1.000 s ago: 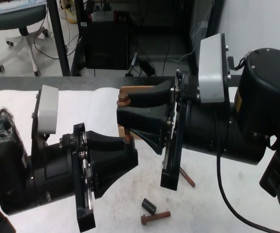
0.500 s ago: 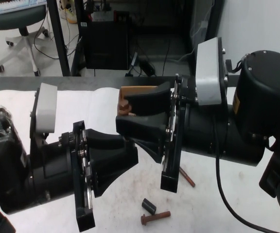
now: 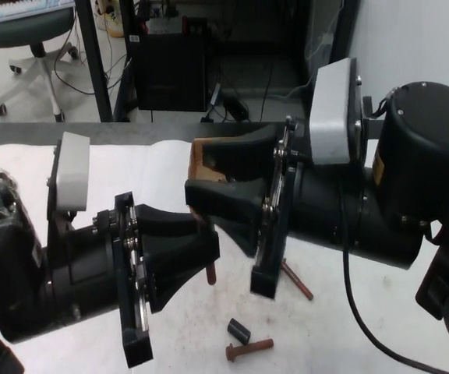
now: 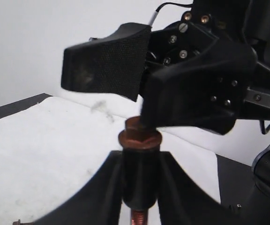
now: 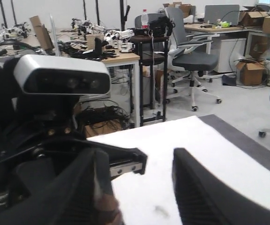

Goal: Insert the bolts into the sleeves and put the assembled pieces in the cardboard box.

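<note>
My left gripper (image 4: 139, 190) is shut on a black sleeve (image 4: 139, 176) held upright, with a copper bolt through it. The bolt's head (image 4: 139, 137) rests on the sleeve's top. In the high view the bolt's shank (image 3: 210, 273) sticks out below the left gripper (image 3: 206, 234). Just above the bolt head hangs my right gripper (image 4: 144, 89), open, with nothing between its fingers (image 5: 90, 187); in the high view the right gripper (image 3: 197, 175) sits over the left one. The cardboard box (image 3: 200, 153) lies behind, mostly hidden by the right gripper.
Loose on the white cloth near the front lie a black sleeve (image 3: 238, 331), a copper bolt (image 3: 249, 347) and another bolt (image 3: 296, 280). Both bulky arms crowd the bench's middle. A dark bench edge (image 3: 68, 132) runs along the back.
The bolt went down through the sleeve; its shank now pokes out underneath. The right gripper let go of the bolt head and opened above it.
</note>
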You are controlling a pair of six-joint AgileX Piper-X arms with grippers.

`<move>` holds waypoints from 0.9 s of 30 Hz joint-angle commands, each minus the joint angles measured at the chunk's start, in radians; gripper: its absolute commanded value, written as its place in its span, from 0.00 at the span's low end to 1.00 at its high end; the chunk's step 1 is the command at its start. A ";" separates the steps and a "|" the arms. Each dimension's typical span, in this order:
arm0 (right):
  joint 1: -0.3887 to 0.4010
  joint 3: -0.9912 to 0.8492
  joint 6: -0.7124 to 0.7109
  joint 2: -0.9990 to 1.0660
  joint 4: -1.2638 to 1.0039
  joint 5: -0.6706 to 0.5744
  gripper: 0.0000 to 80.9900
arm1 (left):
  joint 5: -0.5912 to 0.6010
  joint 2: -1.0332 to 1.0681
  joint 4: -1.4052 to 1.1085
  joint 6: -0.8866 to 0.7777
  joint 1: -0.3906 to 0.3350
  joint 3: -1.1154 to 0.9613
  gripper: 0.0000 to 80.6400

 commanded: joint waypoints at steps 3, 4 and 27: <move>0.000 -0.002 -0.005 -0.004 -0.125 0.203 0.42 | 0.039 -0.003 -0.021 0.003 -0.002 -0.009 0.00; 0.000 -0.002 -0.005 -0.004 -0.145 0.203 0.36 | 0.042 -0.003 -0.019 0.003 -0.002 -0.009 0.00; -0.181 -0.002 -0.001 -0.178 0.431 0.358 0.01 | -0.359 0.176 0.845 0.395 0.046 -0.479 0.00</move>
